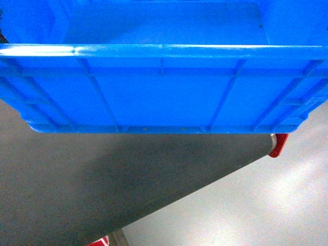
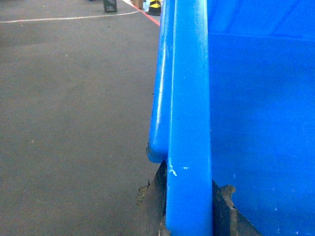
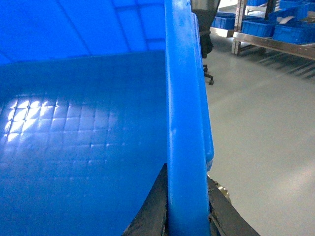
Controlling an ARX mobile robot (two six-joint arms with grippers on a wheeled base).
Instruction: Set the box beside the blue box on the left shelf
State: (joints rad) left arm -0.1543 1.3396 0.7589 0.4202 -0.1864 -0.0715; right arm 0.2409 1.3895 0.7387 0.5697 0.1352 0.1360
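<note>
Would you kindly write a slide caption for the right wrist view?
Right gripper clamped on the rim of the blue box, with distant racks of blue bins across the grey floor.

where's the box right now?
The box is held up off the floor, filling the top of the head view. The left end effector and the right end effector each clamp one of its side rims.

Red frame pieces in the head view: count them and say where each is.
2. One red piece pokes out under the box at its right end; another shows at the bottom edge, left of centre. The box may hide more.
</note>
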